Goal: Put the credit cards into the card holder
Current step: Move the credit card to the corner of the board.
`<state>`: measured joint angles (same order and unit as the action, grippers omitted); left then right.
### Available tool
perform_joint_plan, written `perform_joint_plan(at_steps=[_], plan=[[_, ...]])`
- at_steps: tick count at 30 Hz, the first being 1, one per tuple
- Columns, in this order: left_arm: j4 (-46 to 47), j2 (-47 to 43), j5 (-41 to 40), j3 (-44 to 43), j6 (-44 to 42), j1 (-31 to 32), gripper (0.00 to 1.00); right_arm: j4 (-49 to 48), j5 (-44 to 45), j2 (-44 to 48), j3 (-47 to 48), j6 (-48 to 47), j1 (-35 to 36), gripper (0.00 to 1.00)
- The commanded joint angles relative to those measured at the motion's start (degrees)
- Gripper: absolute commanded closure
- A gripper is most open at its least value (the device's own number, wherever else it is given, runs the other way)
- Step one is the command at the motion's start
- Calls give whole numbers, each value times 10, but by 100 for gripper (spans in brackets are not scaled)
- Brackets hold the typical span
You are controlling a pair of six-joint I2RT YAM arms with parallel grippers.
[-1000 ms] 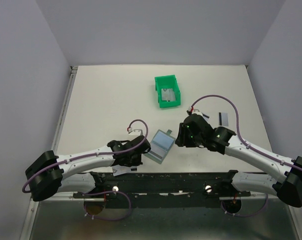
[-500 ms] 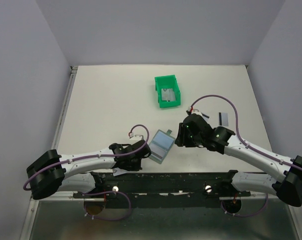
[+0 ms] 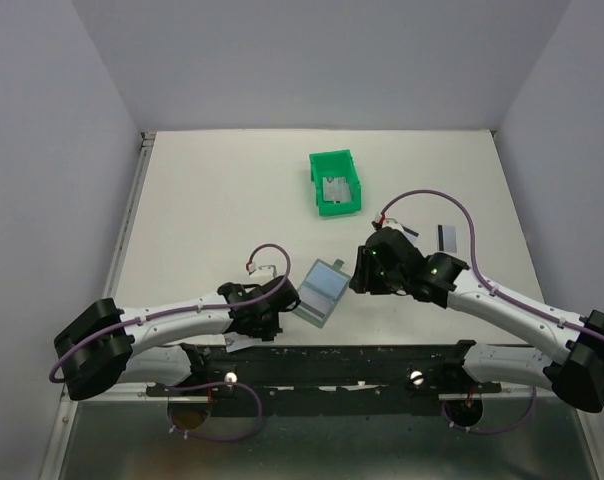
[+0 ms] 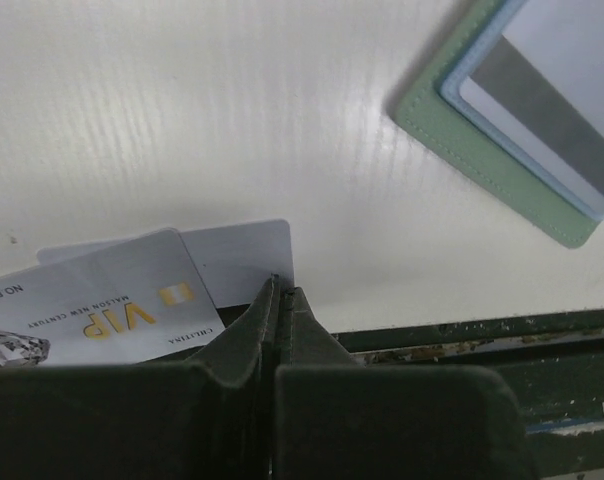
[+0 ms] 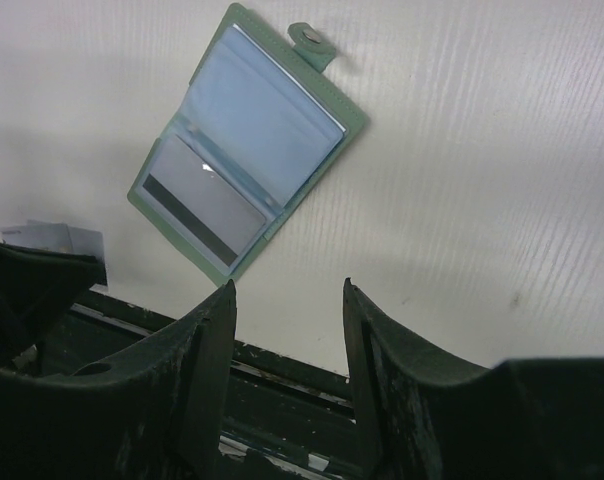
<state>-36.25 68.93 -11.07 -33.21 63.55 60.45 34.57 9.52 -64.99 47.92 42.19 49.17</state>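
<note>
Lying open on the desk between the two arms, the card holder shows its pale pockets upward, and one credit card with a dark stripe sits in the lower pocket. Two more cards lie at the near edge of the desk, near the holder on its left: a VIP card partly over a plain card. Some silvery cards are in the green bin farther back, and a single card lies well apart on the right.

The left tool has its jaws pressed fully together, with the tip at the corner of the plain card; I cannot tell if this corner is pinched. The right tool hangs near the holder with its jaws about half open and nothing between them.

I judge that these cards are light, thin, stiff and smooth. A card flat on the desk gives almost no edge to grip, so it probably must be taken by a corner or short end where it passes the desk edge or rests on another card. The grip should be on the end away from the pocket. The holder looks soft and light, so it may slide when a card pushes in; the other tool could press it on the bare flap near the snap tab.
</note>
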Motion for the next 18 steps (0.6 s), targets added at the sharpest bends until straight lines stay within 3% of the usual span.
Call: perform_joint_plan(at_steps=[1, 8, 18], plan=[[-51, -1, -59, 10, 18, -42, 100, -2, -9, 4, -7, -2, 2, 44], [-34, -27, -86, -12, -14, -103, 100, -2, -9, 8, -14, -1, 2, 45], [-123, -123, -129, -28, -3, -139, 100, -15, -31, 21, -20, -2, 3, 44]])
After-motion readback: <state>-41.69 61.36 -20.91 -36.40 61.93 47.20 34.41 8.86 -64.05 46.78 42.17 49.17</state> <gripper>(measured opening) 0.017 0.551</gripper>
